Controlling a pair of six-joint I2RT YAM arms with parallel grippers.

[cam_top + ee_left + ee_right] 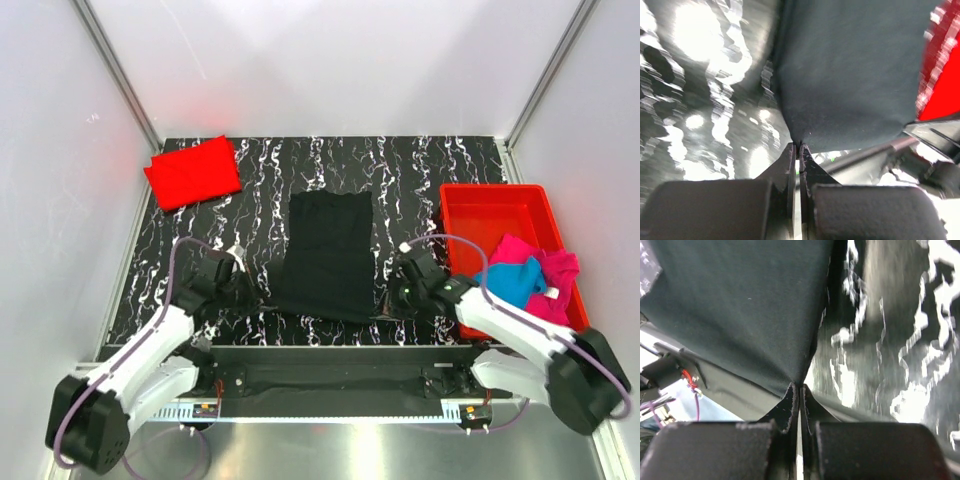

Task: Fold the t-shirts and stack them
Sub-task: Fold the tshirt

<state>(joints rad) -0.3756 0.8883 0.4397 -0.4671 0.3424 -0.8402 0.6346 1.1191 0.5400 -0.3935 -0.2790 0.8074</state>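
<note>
Top external view: black tabletop [420,170] with white veining, white walls on three sides. Black shirt [328,255] lies flat mid-tabletop, long axis running near to far, near edge close to the arm bases. Red bin [480,205] sits at the right side, well apart from the black shirt. Red shirt [193,172] lies folded in a flat rectangle at the far-left corner, slightly skewed, well apart from everything else. Magenta shirt [560,275] is crumpled at the bin's near end and hangs over its right rim. Blue shirt [510,282] is bunched just left of it, touching it, also at the bin's near end, partly behind the right arm.

Left end effector [258,292] is low at the black shirt's near-left corner. Left wrist view: fingers [786,170] together, clamped on that corner, cloth spreading away from the tips. Right end effector [392,297] is low at the near-right corner. Right wrist view: fingers [789,407] pressed together, pinching the corner, cloth fanning out to the upper left. Both wrist views are motion-blurred on the tabletop pattern.
</note>
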